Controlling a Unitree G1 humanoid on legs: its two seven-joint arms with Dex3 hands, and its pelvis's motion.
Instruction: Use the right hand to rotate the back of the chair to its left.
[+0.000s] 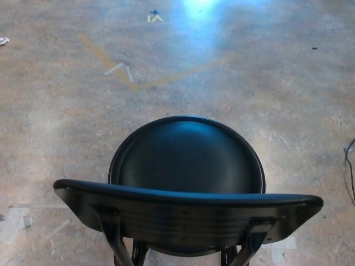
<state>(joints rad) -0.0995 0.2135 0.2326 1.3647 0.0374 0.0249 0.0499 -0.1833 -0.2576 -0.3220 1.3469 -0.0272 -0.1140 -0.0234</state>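
Note:
A black chair stands directly below me in the head view. Its round seat [188, 158] faces away from me, and its curved backrest [186, 213] spans the bottom of the picture, nearest to me. The backrest's two metal supports [116, 244] run down out of the frame. Neither of my hands shows anywhere in the picture.
The chair stands on a worn concrete floor [277, 88] with yellow tape lines [105, 55] and white tape marks [119, 69] ahead on the left. A black cable [349, 166] lies at the right edge. Bits of pale tape [16, 219] are stuck on the floor at lower left.

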